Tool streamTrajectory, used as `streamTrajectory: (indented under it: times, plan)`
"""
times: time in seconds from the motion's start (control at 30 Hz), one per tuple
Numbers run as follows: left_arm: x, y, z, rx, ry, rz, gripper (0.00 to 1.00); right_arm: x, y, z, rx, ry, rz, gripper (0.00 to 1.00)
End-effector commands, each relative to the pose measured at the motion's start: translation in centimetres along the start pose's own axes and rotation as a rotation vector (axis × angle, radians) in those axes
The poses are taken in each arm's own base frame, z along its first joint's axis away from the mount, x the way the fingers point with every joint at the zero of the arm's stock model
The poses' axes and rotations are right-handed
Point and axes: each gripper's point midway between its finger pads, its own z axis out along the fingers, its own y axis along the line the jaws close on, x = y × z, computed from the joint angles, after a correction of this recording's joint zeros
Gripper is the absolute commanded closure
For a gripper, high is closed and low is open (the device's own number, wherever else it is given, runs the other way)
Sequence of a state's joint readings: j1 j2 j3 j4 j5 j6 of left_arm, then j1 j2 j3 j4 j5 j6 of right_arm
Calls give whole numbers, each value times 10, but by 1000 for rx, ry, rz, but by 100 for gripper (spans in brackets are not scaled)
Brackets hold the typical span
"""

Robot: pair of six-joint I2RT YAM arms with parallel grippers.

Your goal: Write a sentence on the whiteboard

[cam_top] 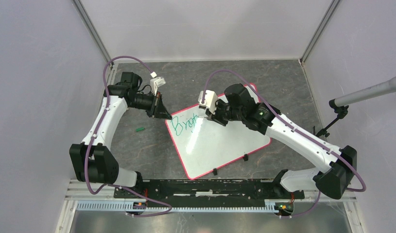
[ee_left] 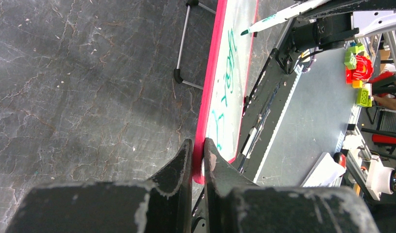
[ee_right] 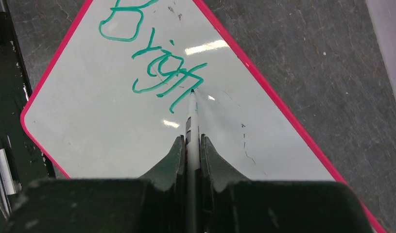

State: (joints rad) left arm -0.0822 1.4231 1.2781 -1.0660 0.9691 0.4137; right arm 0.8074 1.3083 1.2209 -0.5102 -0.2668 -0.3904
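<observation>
The whiteboard (cam_top: 220,141) lies tilted on the dark table, white with a red-pink rim. Green lettering (cam_top: 185,125) near its upper left corner reads "Brigh"; in the right wrist view the lettering (ee_right: 152,58) shows clearly. My right gripper (ee_right: 192,141) is shut on a white marker (ee_right: 192,121) whose green tip hovers just above the board near the last letter. My left gripper (ee_left: 198,150) is shut on the whiteboard's red rim (ee_left: 208,107) at its upper left corner (cam_top: 167,118). The marker (ee_left: 278,18) also shows in the left wrist view.
A green marker cap (cam_top: 140,129) lies on the table left of the board. Black board-stand feet (cam_top: 245,158) sit at the board's near edge. A grey pole with a black clamp reaches in from the right. White enclosure walls surround the table.
</observation>
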Motion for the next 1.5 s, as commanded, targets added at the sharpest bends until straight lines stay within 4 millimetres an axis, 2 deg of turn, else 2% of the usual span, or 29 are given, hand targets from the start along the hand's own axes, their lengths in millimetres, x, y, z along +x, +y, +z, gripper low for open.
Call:
streamTrajectory:
  times: [0.0, 0.37, 0.9, 1.47]
  plan:
    - [6, 2, 9, 1, 55, 69, 98, -20, -4, -7, 6, -57, -16, 100]
    - [3, 11, 10, -26, 72, 79, 98, -21, -5, -12, 9, -55, -34, 100]
    - [5, 6, 11, -26, 74, 89, 97, -13, 5, -10, -25, -49, -14, 100]
    - [6, 5, 11, -28, 78, 93, 98, -7, 6, -10, -45, -42, 8, 100]
